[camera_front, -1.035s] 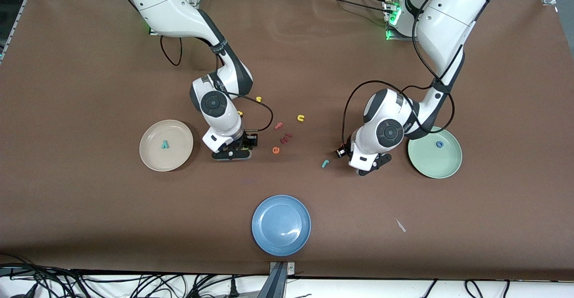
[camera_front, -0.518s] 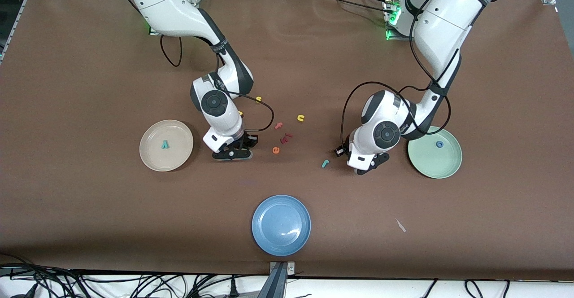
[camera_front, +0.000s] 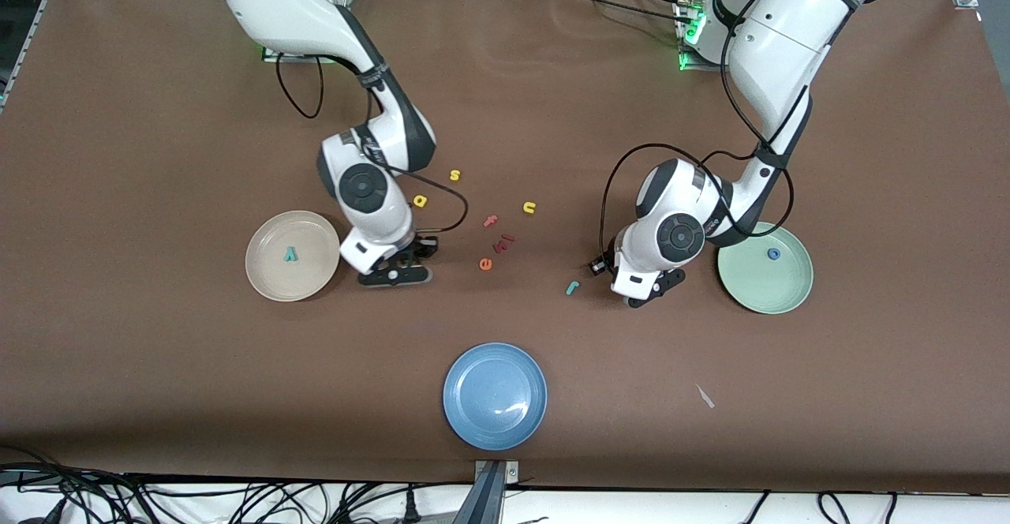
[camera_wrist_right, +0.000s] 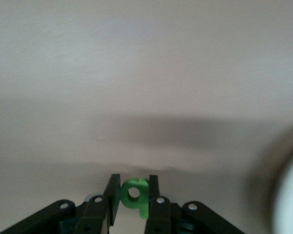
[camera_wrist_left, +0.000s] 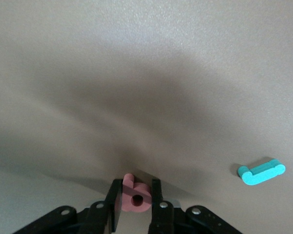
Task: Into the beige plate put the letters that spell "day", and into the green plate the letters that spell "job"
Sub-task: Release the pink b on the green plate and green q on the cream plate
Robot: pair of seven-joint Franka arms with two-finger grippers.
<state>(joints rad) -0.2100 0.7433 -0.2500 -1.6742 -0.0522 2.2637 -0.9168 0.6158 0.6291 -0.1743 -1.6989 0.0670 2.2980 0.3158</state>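
Note:
My right gripper (camera_front: 392,275) hangs just beside the beige plate (camera_front: 316,236), shut on the green d (camera_wrist_right: 134,195). A teal y (camera_front: 291,254) lies in that plate. The yellow a (camera_front: 420,200) lies on the cloth by the right arm's wrist. My left gripper (camera_front: 641,297) is low over the cloth between the teal j (camera_front: 572,287) and the green plate (camera_front: 777,291), its jaws shut against both sides of the pinkish-red b (camera_wrist_left: 136,199). The j (camera_wrist_left: 261,172) also shows in the left wrist view. A blue o (camera_front: 773,254) lies in the green plate.
Loose letters lie mid-table: a yellow s (camera_front: 455,174), a yellow u (camera_front: 529,207), three reddish letters (camera_front: 491,221) and an orange e (camera_front: 485,263). A blue plate (camera_front: 495,396) sits nearest the front camera. A small white scrap (camera_front: 705,395) lies toward the left arm's end.
My right gripper shut on the green d and shifted toward the beige plate, uncovering the yellow a. My left gripper's jaws closed in on the pinkish-red b; that arm barely moved.

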